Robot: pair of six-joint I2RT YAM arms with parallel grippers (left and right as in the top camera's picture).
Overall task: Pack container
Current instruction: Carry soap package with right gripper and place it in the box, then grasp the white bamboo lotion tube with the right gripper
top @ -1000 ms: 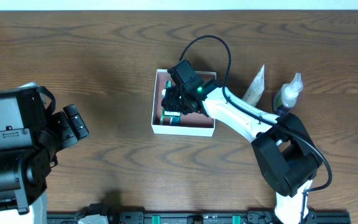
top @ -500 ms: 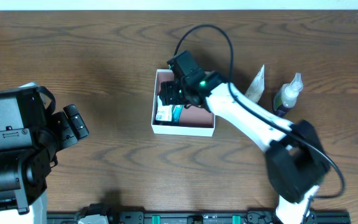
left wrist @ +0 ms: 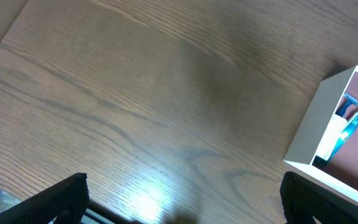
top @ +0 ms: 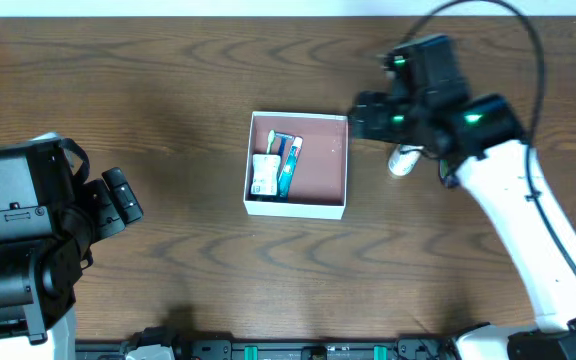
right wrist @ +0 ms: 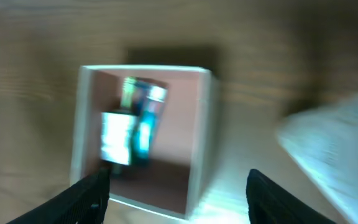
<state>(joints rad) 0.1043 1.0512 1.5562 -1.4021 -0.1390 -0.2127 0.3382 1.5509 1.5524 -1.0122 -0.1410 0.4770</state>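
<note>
The container is a shallow white-walled box with a pink-brown inside, at mid-table. A white pack and a blue tube lie in its left half. My right gripper hovers above the container's right rear corner, open and empty. The right wrist view is blurred; it shows the container below my open fingers. My left gripper is open and empty, far left of the container. The left wrist view shows the container's wall at the right edge, beyond my open fingers.
A white object pokes out from under my right arm, right of the container; the rest of it is hidden. A blurred pale shape lies right of the container in the right wrist view. The table is dark wood.
My right gripper has lifted out of the container and swung right and back. The pack and the tube stay in the container. The left arm has not moved.
</note>
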